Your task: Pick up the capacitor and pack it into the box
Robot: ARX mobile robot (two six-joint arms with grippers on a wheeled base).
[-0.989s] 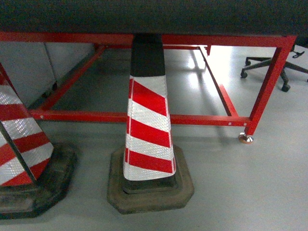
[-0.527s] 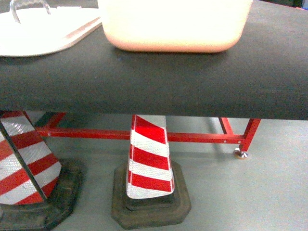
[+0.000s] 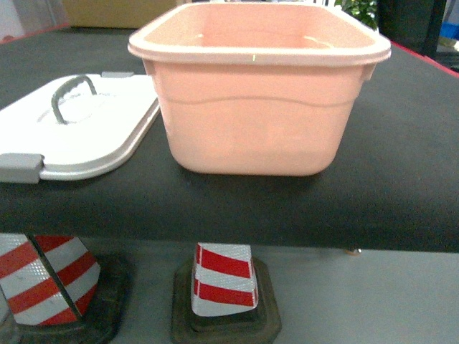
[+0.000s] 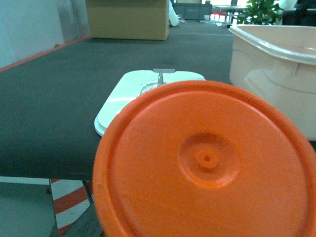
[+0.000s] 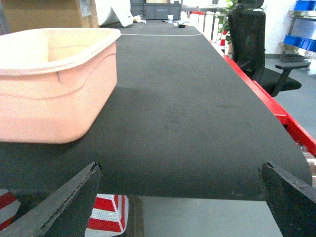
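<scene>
My left pincer seems clamped on the capacitor (image 4: 207,160); my right pincer (image 5: 180,190) gapes near the box (image 3: 258,100), lid (image 3: 86,129) beside.

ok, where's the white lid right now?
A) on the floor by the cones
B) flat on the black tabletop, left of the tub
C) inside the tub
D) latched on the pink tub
B: the white lid lies flat on the black tabletop, handle up, just left of the open pink tub, whose rim is uncovered.
</scene>
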